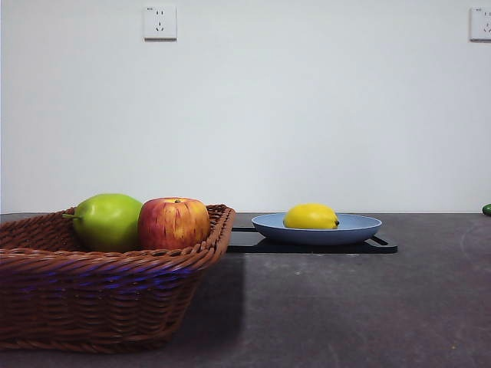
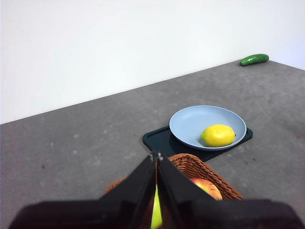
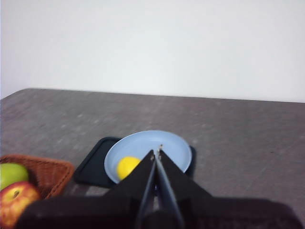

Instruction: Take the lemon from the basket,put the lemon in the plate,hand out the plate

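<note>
Both grippers hang above the table with nothing in them: our left gripper [image 2: 156,157] has its jaws pressed together over the basket, and our right gripper [image 3: 156,153] has its jaws pressed together above the near side of the plate. Neither shows in the front view. Going by size, the table [image 1: 368,307] comes first, grey and speckled, then the basket [image 1: 107,291], which stands at about nine o'clock from the plate and holds a green fruit [image 1: 107,221] and an apple [image 1: 173,222] side by side, touching. Next is the tray [image 1: 380,245], flat and black, with the plate [image 1: 357,228] resting on it. The lemon [image 1: 311,217] lies inside the plate, toward the basket side of its middle in the front view, its dark nub pointing to three o'clock. A cucumber [image 2: 254,59] lies well apart near the far table edge, at roughly one o'clock from the plate in the left wrist view. We judge the first two steps finished, since the lemon is out of the basket and sits in the plate; the plate has been handed out too.
</note>
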{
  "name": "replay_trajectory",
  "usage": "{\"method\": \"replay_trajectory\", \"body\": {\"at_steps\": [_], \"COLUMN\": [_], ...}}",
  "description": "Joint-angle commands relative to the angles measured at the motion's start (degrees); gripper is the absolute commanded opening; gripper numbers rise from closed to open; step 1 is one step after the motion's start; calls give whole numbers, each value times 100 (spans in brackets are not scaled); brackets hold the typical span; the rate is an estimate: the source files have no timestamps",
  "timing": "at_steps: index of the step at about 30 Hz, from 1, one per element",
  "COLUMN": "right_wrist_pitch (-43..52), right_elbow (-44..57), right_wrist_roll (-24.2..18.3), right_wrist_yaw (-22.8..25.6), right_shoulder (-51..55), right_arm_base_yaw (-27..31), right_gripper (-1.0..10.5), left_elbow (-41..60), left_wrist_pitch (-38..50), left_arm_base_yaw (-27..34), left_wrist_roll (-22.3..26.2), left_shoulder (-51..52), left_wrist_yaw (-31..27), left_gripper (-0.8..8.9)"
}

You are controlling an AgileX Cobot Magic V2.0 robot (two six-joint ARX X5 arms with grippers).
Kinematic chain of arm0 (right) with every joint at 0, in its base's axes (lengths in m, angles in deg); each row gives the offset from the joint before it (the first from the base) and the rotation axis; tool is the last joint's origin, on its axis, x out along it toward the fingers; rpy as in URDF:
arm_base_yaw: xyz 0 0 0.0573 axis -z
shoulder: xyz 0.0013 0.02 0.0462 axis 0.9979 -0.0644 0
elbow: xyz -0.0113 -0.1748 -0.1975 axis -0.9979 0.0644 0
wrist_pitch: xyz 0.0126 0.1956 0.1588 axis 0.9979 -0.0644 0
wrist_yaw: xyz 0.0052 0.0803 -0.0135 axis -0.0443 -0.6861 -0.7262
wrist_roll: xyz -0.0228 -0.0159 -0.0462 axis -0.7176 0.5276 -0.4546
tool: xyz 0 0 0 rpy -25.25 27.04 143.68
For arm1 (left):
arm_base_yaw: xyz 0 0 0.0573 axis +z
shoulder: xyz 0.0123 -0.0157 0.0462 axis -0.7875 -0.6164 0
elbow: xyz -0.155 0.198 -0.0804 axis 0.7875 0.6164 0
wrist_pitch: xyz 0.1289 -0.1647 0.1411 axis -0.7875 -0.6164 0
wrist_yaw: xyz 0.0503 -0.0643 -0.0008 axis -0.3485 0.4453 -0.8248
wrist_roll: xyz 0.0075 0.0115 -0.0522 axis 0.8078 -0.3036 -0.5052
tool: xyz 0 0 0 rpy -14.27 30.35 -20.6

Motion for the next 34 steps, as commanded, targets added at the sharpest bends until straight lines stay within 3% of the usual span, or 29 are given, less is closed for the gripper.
{"method": "replay_trajectory", "body": {"at_steps": [1,12,14,20,27,34], "right_wrist_pitch": [57,55,50,50,50,50], "right_elbow": [-44,-44,-44,-44,-44,-44], "right_wrist_roll": [68,68,68,68,68,68], "right_wrist_yaw": [33,44,57,42,42,39], "right_shoulder": [66,103,103,118,127,127], "right_arm_base_yaw": [-37,-37,-35,-37,-37,-37], "right_gripper": [4,4,4,4,4,4], "left_elbow": [-37,-42,-42,76,1047,2514], "left_wrist_pitch": [20,-142,-533,-1405,-857,262], "left_arm_base_yaw": [-4,-26,39,745,1690,2203], "left_wrist_roll": [-66,-31,229,-17,116,-341], "left_shoulder": [-72,-7,385,1572,2225,2544], "left_wrist_yaw": [28,28,-225,-898,-903,-861], "left_gripper": [8,8,8,8,8,8]}}
